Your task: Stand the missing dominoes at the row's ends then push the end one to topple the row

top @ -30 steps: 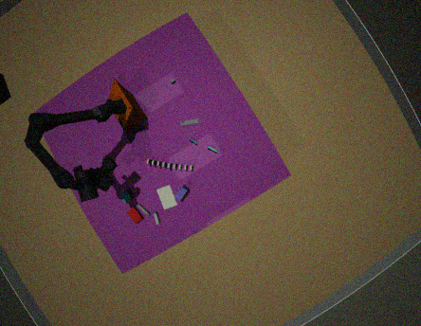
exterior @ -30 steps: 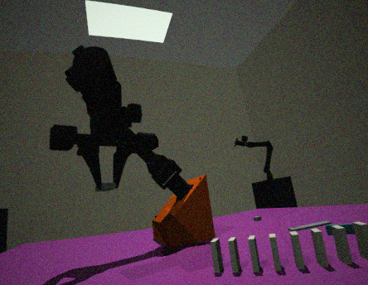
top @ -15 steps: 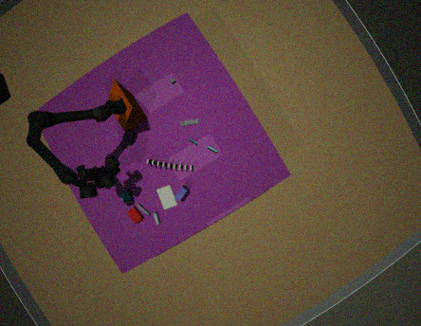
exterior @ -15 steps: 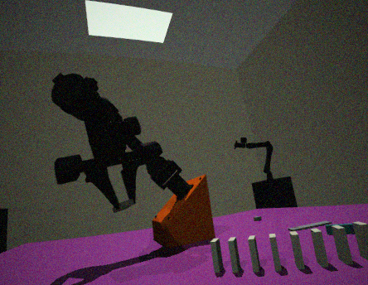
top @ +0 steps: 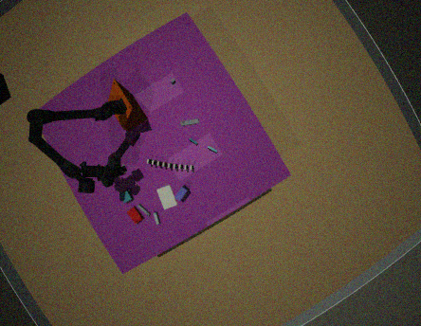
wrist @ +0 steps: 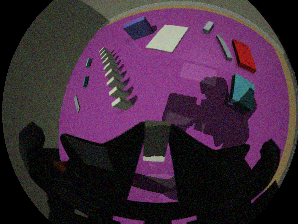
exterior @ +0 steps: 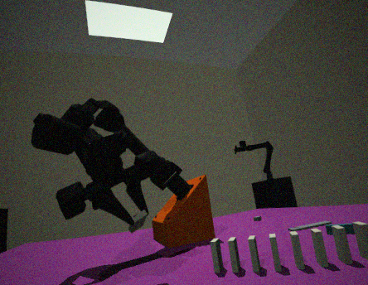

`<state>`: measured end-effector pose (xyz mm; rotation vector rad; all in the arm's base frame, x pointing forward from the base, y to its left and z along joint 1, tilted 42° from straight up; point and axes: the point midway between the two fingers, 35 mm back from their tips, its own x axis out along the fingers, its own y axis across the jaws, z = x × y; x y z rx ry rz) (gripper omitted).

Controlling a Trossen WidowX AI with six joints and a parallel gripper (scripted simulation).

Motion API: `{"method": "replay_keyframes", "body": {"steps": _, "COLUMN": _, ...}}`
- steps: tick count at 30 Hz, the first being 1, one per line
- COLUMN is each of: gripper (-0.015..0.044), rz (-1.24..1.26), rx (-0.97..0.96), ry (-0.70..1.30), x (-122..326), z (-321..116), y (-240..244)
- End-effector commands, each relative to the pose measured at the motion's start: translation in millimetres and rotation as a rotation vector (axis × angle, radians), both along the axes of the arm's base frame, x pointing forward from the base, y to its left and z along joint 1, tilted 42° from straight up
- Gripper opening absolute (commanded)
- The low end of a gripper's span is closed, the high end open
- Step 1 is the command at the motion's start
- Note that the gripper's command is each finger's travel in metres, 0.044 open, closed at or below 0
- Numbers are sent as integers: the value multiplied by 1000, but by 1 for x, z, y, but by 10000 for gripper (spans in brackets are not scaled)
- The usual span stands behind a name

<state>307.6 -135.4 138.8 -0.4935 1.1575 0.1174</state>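
My gripper (exterior: 138, 219) (wrist: 157, 126) is shut on a pale domino, which shows a dark grey face and a light end in the wrist view. It holds the domino tilted above the purple mat, to the left of the row in the exterior view. The standing dominoes (top: 170, 166) (exterior: 275, 253) (wrist: 114, 92) form a slightly curved row of several upright pale pieces. The row is apart from the gripper. In the top view the arm hides the fingertips, and the held domino cannot be made out.
A white plate (top: 167, 197) (wrist: 167, 38), blue block (top: 182, 193) (wrist: 138, 28), red block (top: 135, 215) (wrist: 244, 55) and teal block (top: 127, 196) (wrist: 242, 88) lie on one side of the row. Small grey and teal pieces lie on both sides. The orange arm base (exterior: 193, 219) stands behind.
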Motion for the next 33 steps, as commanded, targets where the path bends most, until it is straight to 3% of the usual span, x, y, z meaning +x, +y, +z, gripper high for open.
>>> {"method": "replay_keyframes", "body": {"steps": 1, "gripper": 107, "rz": 43, "rx": 46, "ry": -69, "x": 2, "z": -2, "y": -2}}
{"method": "replay_keyframes", "body": {"steps": 16, "gripper": 107, "rz": 212, "rx": 156, "ry": -395, "x": 1, "z": 5, "y": -15}}
{"method": "replay_keyframes", "body": {"steps": 33, "gripper": 107, "rz": 466, "rx": 107, "ry": -779, "x": -23, "z": 31, "y": -21}}
